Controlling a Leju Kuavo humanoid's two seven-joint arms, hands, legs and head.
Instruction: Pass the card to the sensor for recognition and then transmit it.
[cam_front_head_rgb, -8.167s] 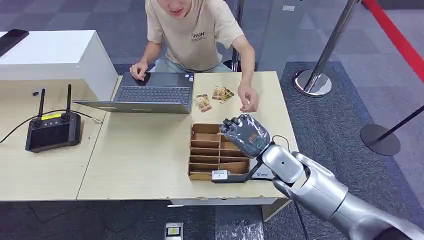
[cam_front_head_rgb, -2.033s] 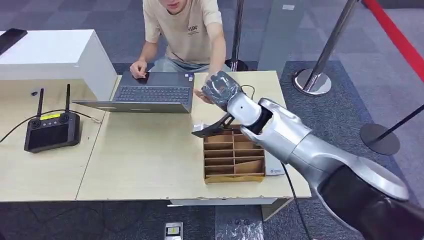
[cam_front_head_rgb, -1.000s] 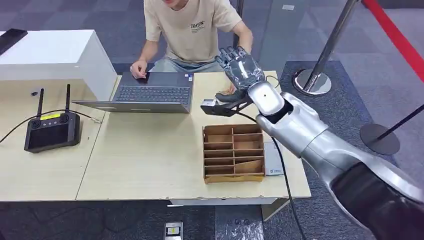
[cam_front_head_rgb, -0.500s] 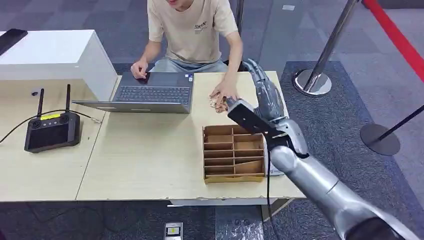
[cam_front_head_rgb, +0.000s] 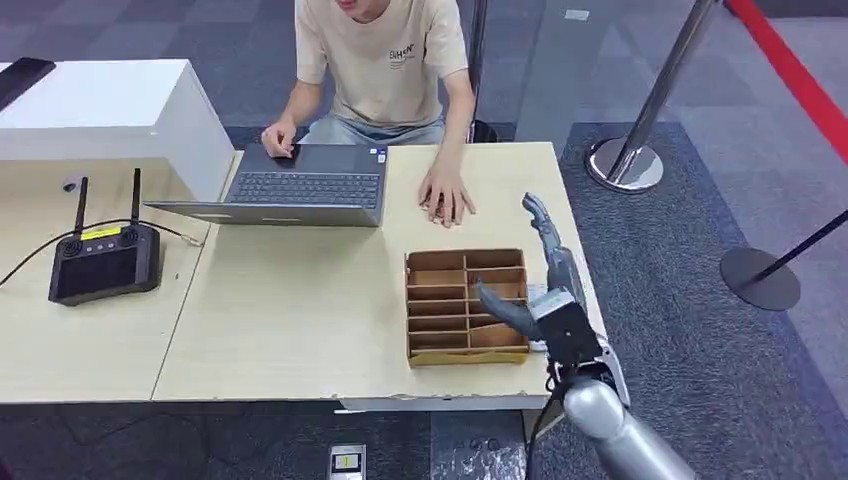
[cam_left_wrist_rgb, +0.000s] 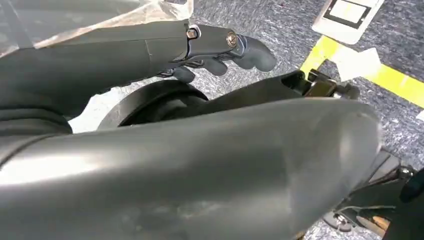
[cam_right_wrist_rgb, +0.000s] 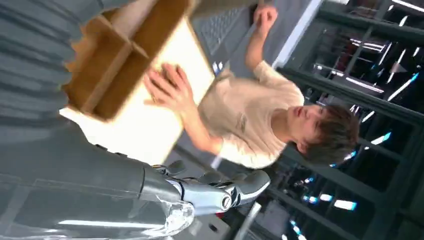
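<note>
**Right hand beside the cardboard tray, holding nothing**

Now I am seeing my right hand (cam_front_head_rgb: 545, 290) hovering at the right edge of the wooden table (cam_front_head_rgb: 290, 310), just beside the cardboard divider tray (cam_front_head_rgb: 466, 305). Its fingers (cam_front_head_rgb: 540, 222) are stretching out straight toward the far side, the thumb is pointing over the tray, and nothing is sitting between them. In the right wrist view the same hand (cam_right_wrist_rgb: 220, 192) is showing extended fingers with no object in them.

The person (cam_front_head_rgb: 385, 60) is sitting behind the table and is pressing one hand (cam_front_head_rgb: 445, 195) flat on the tabletop, just past the tray. Something small is lying under that palm; I am thinking it is the cards, but I cannot tell for sure. The other hand is resting on the laptop (cam_front_head_rgb: 300, 185).

My left hand (cam_left_wrist_rgb: 220, 47) is hanging over the grey carpet with its fingers curling loosely and holding nothing. A black controller with two antennas (cam_front_head_rgb: 105, 258) is lying on the left table.
</note>
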